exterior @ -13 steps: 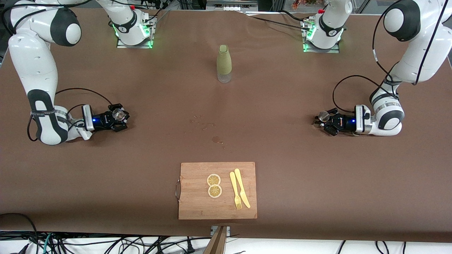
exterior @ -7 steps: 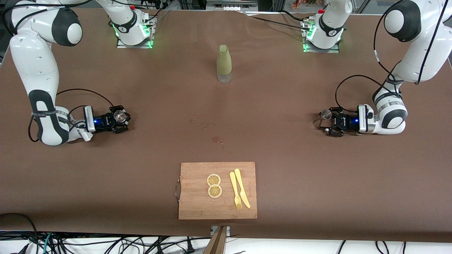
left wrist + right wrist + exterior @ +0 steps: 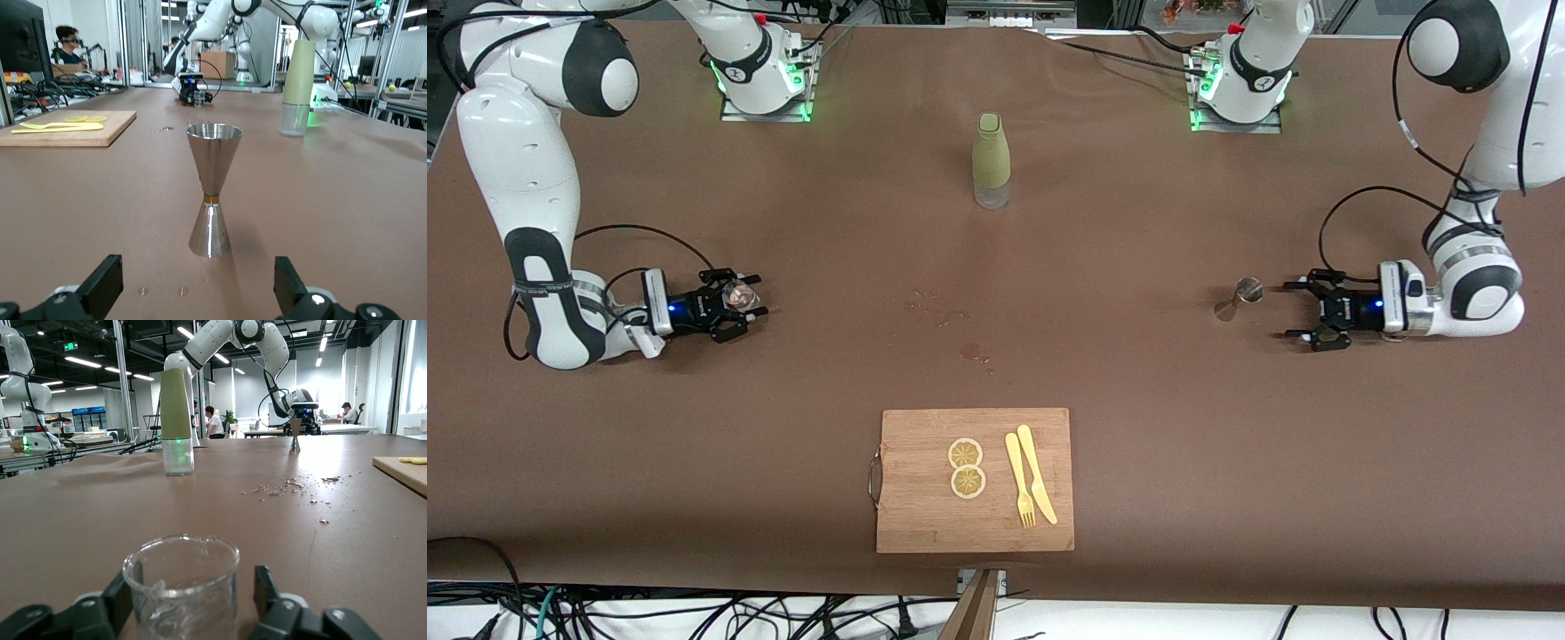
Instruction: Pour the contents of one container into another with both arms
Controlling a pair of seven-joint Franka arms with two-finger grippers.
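A matte brown cloth is covering the tabletop. Toward the left arm's end, a polished metal jigger, shaped like two cones joined at a narrow brass-ringed waist, is standing upright on the cloth. The left gripper is lying low just beside it, its black fingers spread wide and released, clear of the metal on both sides.

Toward the right arm's end, a small clear glass beaker with a thin rolled lip is standing between the black fingers of the right gripper. The jaws are parted, flanking the glass closely; whether they are touching it cannot be told.

Near the edge where the bases are standing, midway along it, a tall bottle with a matte olive-green sleeve and clear base is standing upright. By the middle of the tabletop edge nearest the front camera, a rectangular wooden cutting board with a metal handle is carrying two round lemon slices and a pale yellow plastic fork and knife. Small wet specks are dotting the cloth at the tabletop's centre.
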